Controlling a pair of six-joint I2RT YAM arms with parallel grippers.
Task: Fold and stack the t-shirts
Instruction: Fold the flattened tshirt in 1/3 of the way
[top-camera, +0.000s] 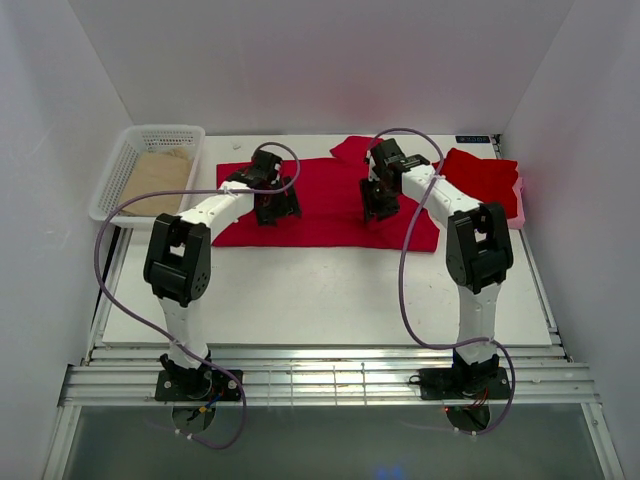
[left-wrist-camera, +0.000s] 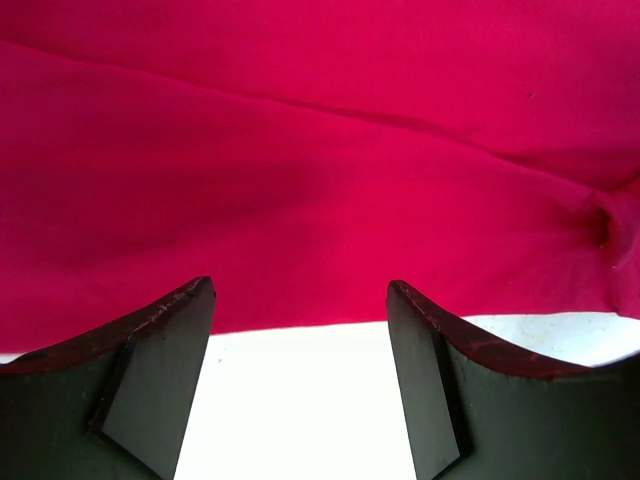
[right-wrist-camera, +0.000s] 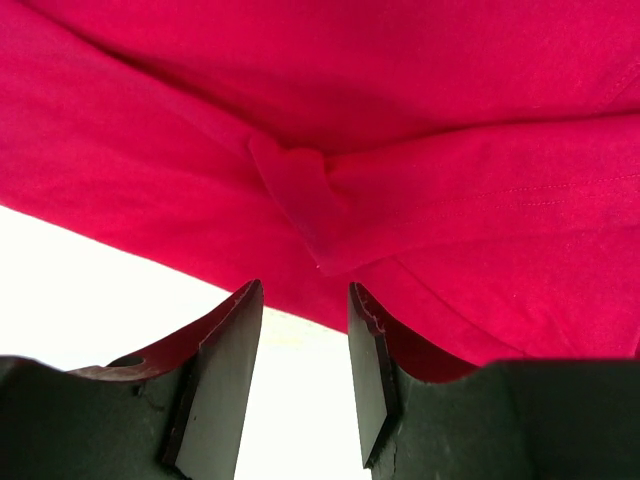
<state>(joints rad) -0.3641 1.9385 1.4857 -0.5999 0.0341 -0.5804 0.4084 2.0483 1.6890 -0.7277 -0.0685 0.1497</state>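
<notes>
**Your left gripper** (top-camera: 276, 208) (left-wrist-camera: 300, 292): jaws spread wide, nothing between the fingers (left-wrist-camera: 160, 385). Bare white table (left-wrist-camera: 300, 400) shows through the gap.

**Your right gripper** (top-camera: 378, 208) (right-wrist-camera: 302, 290): jaws set narrow, a slim gap between them. Red cloth shows between the pads at the tips; pale table surface fills the rest of the gap.

**Spread t-shirt** (top-camera: 330, 200) (left-wrist-camera: 300, 150) (right-wrist-camera: 420, 80): bright red, lying flat on the table. Both grippers are down over it.
- Its near hem runs just ahead of your left fingertips, left to right across the wrist view.
- At your right gripper the hem slants from upper left to lower right, crossing between the tips.

**Pucker** (right-wrist-camera: 300, 205): a bunched fold of the same red cloth, straight ahead of your right fingertips and near them.

**Folded t-shirt** (top-camera: 482, 178): red, well off to the outer right of your right gripper. It rests on a pale pink piece (top-camera: 519, 208).

**Red scrap** (top-camera: 352, 148): just beyond your right wrist. You cannot tell from here whether it is a sleeve or a separate shirt.

**Basket** (top-camera: 128, 150): white mesh, well to the outer left of your left gripper, with a tan sheet (top-camera: 158, 180) inside.
</notes>
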